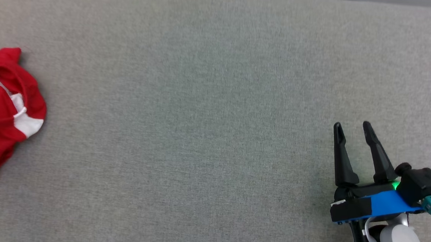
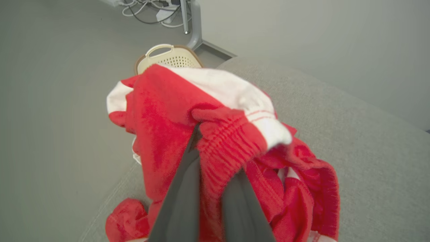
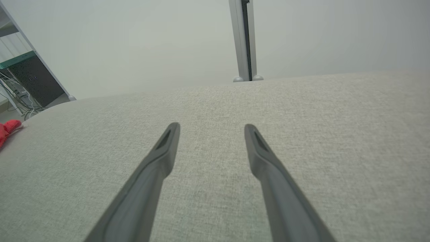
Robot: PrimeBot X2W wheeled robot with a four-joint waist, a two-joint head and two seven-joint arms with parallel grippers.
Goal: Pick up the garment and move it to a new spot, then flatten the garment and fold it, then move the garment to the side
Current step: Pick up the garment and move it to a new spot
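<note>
The garment (image 1: 2, 111) is red with white panels and lies crumpled at the far left edge of the grey padded surface (image 1: 217, 98). In the left wrist view the garment (image 2: 161, 127) is bunched up at the surface's edge. My left gripper (image 2: 218, 151) is pushed into it, its two fingers close together with a ribbed red fold pinched between them. My right gripper (image 1: 351, 125) rests low at the right, far from the garment, open with nothing between its fingers. The right wrist view shows the right gripper (image 3: 212, 126) over bare fabric and a scrap of the garment (image 3: 8, 129) at far left.
A cream perforated laundry basket (image 2: 168, 57) stands on the floor just past the surface's edge, behind the garment. Cables (image 2: 147, 10) lie on the floor further back. A metal post (image 3: 243, 40) rises behind the surface, and a dark shelf unit (image 3: 30, 77) stands at the left.
</note>
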